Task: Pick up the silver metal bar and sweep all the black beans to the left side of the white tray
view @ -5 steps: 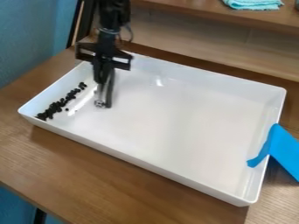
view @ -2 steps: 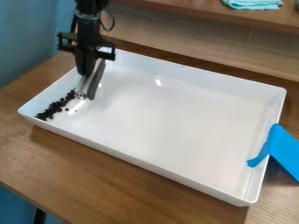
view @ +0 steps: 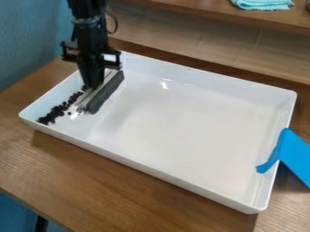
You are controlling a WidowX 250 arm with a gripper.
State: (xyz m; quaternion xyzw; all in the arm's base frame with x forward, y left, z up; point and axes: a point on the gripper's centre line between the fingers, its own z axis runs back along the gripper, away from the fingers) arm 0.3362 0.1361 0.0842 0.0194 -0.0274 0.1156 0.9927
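Note:
The gripper [view: 93, 82] hangs over the left end of the white tray [view: 209, 72], shut on a long bar-shaped tool [view: 104, 94] with a dark grey strip and a paler metallic side. This tool lies at a slant, low over the tray floor or on it; contact cannot be told. Close along its left side, a band of small black pieces [view: 59, 110] runs beside the tray's left wall. The upper end of the band is partly hidden by the gripper and tool.
Blue tape or cloth [view: 293, 154] hangs over the tray's right wall. The tray stands on a wooden table [view: 109, 190]. Behind it is a raised wooden shelf [view: 200, 11] with a folded teal cloth [view: 263, 4], and a blue wall [view: 27, 41] stands at the left.
The gripper and tool have moved left toward the black pieces since the earliest frame. The tool has turned, its dark strip now showing broader, and it covers part of the band's upper end.

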